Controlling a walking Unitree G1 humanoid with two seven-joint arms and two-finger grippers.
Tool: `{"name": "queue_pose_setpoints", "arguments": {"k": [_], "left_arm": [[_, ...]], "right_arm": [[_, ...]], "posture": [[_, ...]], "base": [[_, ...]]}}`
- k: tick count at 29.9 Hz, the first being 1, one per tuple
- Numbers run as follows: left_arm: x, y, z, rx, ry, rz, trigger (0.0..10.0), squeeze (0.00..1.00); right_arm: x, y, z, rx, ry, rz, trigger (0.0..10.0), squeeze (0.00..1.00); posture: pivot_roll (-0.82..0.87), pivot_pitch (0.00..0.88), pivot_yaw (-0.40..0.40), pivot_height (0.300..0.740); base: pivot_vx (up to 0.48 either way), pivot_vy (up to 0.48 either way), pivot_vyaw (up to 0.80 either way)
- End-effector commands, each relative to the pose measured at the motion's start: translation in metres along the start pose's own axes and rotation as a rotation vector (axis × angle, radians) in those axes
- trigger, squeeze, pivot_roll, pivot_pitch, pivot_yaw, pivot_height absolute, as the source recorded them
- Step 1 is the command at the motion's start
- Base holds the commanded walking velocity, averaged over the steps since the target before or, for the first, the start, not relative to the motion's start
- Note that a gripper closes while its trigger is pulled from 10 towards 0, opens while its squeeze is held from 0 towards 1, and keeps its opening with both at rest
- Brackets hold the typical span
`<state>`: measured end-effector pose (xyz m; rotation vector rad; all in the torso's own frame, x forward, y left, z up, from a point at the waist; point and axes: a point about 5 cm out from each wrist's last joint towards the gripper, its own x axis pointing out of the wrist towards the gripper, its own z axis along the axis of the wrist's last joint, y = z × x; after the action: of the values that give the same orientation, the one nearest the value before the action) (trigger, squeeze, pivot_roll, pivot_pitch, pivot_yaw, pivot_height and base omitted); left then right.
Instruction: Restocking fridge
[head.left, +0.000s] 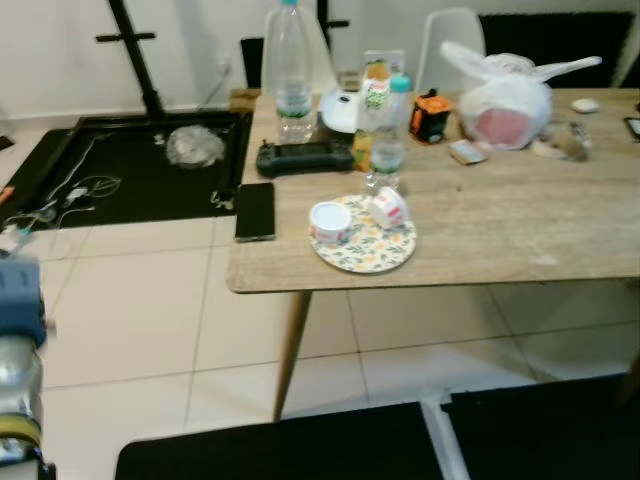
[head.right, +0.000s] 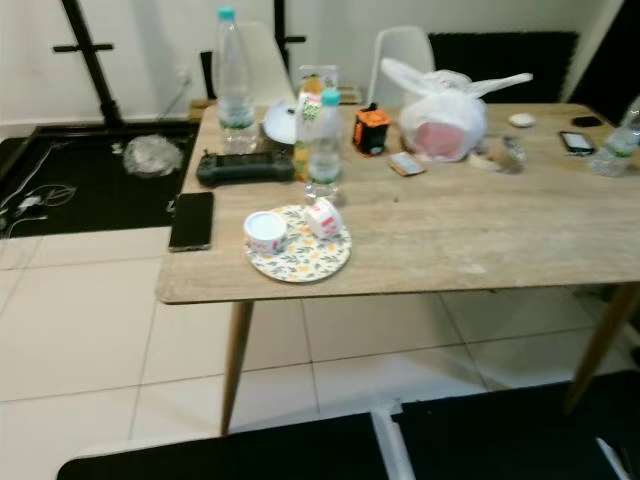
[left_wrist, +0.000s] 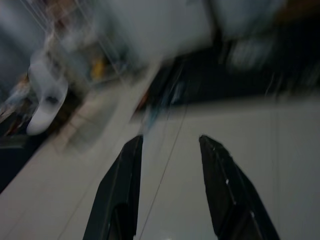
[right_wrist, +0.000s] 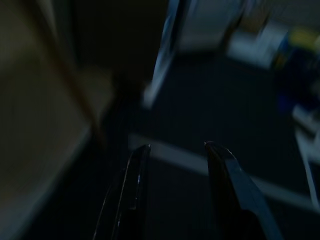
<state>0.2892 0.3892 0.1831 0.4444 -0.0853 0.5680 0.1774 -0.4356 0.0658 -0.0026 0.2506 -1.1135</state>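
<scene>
Two small yogurt cups (head.left: 331, 221) sit on a floral plate (head.left: 365, 252) near the front edge of a wooden table (head.left: 520, 225), one upright, the other (head.left: 389, 207) tipped on its side; just behind them stand a small water bottle (head.left: 388, 135) and a juice bottle (head.left: 373, 110), with a tall water bottle (head.left: 291, 70) further back. A black phone (head.left: 255, 210), a game controller (head.left: 305, 156) and a knotted white plastic bag (head.left: 505, 100) share the tabletop. The cups lie ahead of the robot, well apart from both arms; the left gripper (left_wrist: 170, 192) hangs over pale floor tiles with its fingers spread and empty, the right gripper (right_wrist: 175, 192) hangs in shade, likewise parted and holding nothing. Neither arm looks clearly nearer. The labels are too blurred to read
</scene>
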Motion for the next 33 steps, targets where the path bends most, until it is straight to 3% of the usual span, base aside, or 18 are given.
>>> {"name": "queue_pose_setpoints", "arguments": {"k": [1,3,4,6,8,10,13,15,17,19,20,22,23,25,27,30,31,33], "left_arm": [[0.01,-0.007,0.034,-0.045,-0.107,-0.027,10.0,0.03],[0.016,-0.027,0.084,-0.124,-0.247,-0.093,10.0,0.03],[0.017,-0.034,0.097,-0.144,-0.282,-0.118,10.0,0.03],[0.014,-0.055,0.137,-0.148,-0.404,-0.218,10.0,0.03],[0.008,-0.072,0.163,-0.133,-0.491,-0.308,10.0,0.03],[0.004,-0.089,0.168,-0.15,-0.477,-0.394,10.0,0.03],[0.003,-0.095,0.168,-0.153,-0.464,-0.419,10.0,0.03],[-0.01,-0.124,0.153,-0.042,-0.434,-0.483,10.0,0.03],[-0.041,-0.16,0.138,-0.115,-0.382,-0.59,10.0,0.03],[-0.057,-0.174,0.135,-0.173,-0.352,-0.645,10.0,0.03],[-0.057,-0.174,0.135,-0.173,-0.352,-0.645,10.0,0.03],[-0.075,-0.194,0.131,-0.132,-0.339,-0.756,10.0,0.02],[-0.075,-0.194,0.131,-0.132,-0.339,-0.756,10.0,0.02],[-0.091,-0.221,0.13,-0.121,-0.348,-0.895,10.0,0.02],[-0.094,-0.227,0.13,-0.126,-0.349,-0.928,10.0,0.02],[-0.092,-0.259,0.141,-0.108,-0.345,-1.012,10.0,0.02],[-0.092,-0.259,0.141,-0.108,-0.345,-1.012,10.0,0.02],[-0.092,-0.271,0.146,-0.038,-0.355,-1.044,10.0,0.02]], "right_arm": [[0.004,0.028,0.042,-0.005,-0.175,0.114,10.0,0.0],[-0.004,0.068,0.101,0.025,-0.411,0.257,10.0,0.0],[-0.01,0.08,0.118,0.059,-0.477,0.299,10.0,0.0],[-0.037,0.122,0.155,0.063,-0.603,0.477,10.0,0.0],[-0.062,0.156,0.165,0.031,-0.626,0.66,10.0,0.0],[-0.081,0.182,0.152,-0.035,-0.577,0.794,10.0,0.0],[-0.086,0.188,0.147,-0.058,-0.561,0.822,10.0,0.0],[-0.102,0.21,0.114,-0.113,-0.452,0.898,10.0,0.0],[-0.126,0.229,0.087,-0.12,-0.381,1.0,10.0,0.0],[-0.137,0.234,0.081,-0.11,-0.365,1.045,10.0,0.0],[-0.137,0.234,0.081,-0.11,-0.365,1.045,10.0,0.0],[-0.151,0.241,0.077,-0.098,-0.346,1.079,10.0,0.0],[-0.151,0.241,0.077,-0.098,-0.346,1.079,10.0,0.0],[-0.167,0.25,0.069,-0.089,-0.316,1.126,10.0,0.0],[-0.171,0.252,0.067,-0.088,-0.305,1.139,10.0,0.0],[-0.18,0.261,0.06,-0.114,-0.3,1.17,10.0,0.0],[-0.18,0.261,0.06,-0.114,-0.3,1.17,10.0,0.0],[-0.18,0.264,0.059,-0.111,-0.29,1.147,10.0,0.0]], "posture": [[0.05,0.02,-0.031,0.74],[0.04,0.015,-0.024,0.74],[0.04,0.012,-0.025,0.74],[0.04,0.009,-0.038,0.74],[0.03,0.009,-0.044,0.74],[0.03,0.018,-0.056,0.74],[0.03,0.018,-0.056,0.74],[0.03,0.048,-0.086,0.74],[0.01,0.056,-0.086,0.74],[0.01,0.056,-0.086,0.74],[0.01,0.056,-0.086,0.74],[0.01,0.053,-0.063,0.74],[0.01,0.053,-0.063,0.74],[0.02,0.047,-0.068,0.74],[0.02,0.047,-0.068,0.74],[0.05,0.035,-0.039,0.74],[0.05,0.035,-0.039,0.74],[0.06,0.033,-0.022,0.74]], "base": [[0.0,0.0,0.0],[0.0,0.0,0.0],[0.0,0.0,0.0],[0.0,0.0,0.0],[0.0,0.0,0.0],[0.0,0.0,0.0],[0.0,0.0,0.0],[0.0,0.0,0.0],[0.0,0.0,0.0],[0.0,0.0,0.0],[0.0,0.0,0.0],[0.0,0.0,0.0],[0.0,0.0,0.0],[0.0,0.0,0.0],[0.0,0.0,0.0],[0.0,0.0,0.0],[0.0,0.0,0.0],[0.0,0.0,0.0]]}}
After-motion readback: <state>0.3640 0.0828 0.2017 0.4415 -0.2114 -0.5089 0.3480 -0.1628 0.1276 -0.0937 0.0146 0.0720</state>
